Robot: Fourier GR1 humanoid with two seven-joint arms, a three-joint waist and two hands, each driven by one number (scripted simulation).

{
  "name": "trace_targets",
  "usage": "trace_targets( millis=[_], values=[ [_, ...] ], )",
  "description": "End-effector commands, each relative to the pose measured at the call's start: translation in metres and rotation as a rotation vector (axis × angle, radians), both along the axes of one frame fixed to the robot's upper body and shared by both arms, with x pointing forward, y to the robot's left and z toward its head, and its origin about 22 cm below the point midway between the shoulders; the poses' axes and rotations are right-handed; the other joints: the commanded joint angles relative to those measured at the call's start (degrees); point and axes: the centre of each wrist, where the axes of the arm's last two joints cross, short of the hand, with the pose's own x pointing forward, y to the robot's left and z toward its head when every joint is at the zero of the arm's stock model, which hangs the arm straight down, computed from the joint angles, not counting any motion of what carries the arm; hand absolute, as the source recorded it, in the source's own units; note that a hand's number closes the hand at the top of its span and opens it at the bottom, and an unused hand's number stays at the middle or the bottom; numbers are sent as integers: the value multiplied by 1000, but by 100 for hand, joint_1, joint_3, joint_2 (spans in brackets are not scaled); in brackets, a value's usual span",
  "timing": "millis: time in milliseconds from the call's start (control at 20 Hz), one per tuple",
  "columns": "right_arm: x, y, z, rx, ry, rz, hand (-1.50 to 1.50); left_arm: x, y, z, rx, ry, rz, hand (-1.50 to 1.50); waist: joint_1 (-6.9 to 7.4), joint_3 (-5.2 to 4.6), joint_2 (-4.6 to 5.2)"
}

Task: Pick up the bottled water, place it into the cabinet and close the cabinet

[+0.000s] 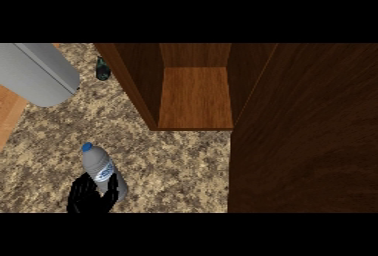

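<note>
The bottled water (98,165) is clear with a blue cap and a blue-and-white label. It shows at the lower left on the speckled stone counter (177,165), its cap pointing up and left. My left hand (87,197) comes in at the lower edge and curls round the bottle's lower half, with the thumb across its right side. The base of the bottle is hidden by the hand. The wooden cabinet (193,97) stands open at the top centre with a bare shelf inside. Its open door (306,130) fills the right side. My right hand does not show.
A large grey rounded body (37,72) fills the upper left corner. A small dark green bottle (102,70) stands behind the cabinet's left wall. A light wooden surface (9,115) borders the counter at the left edge.
</note>
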Motion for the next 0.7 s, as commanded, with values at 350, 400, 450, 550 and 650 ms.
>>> trace_targets(
  millis=[350,400,450,550,650],
  values=[
    [3,8,20,32,-90,50,-150,46,2,24,117,-106,-397,150,-158,-4,1],
    [8,6,13,33,-90,66,-150,58,-1,27,124,-110,-499,150,-216,-9,26],
    [5,12,23,56,-96,69,-150,59,1,27,128,-134,-504,150,-155,-10,19],
    [4,2,22,36,-81,58,-150,66,-15,35,115,-162,-559,150,-90,1,-3],
    [0,10,25,38,-75,55,-150,81,0,41,114,-137,-582,150,-115,-1,-8]
  ],
)
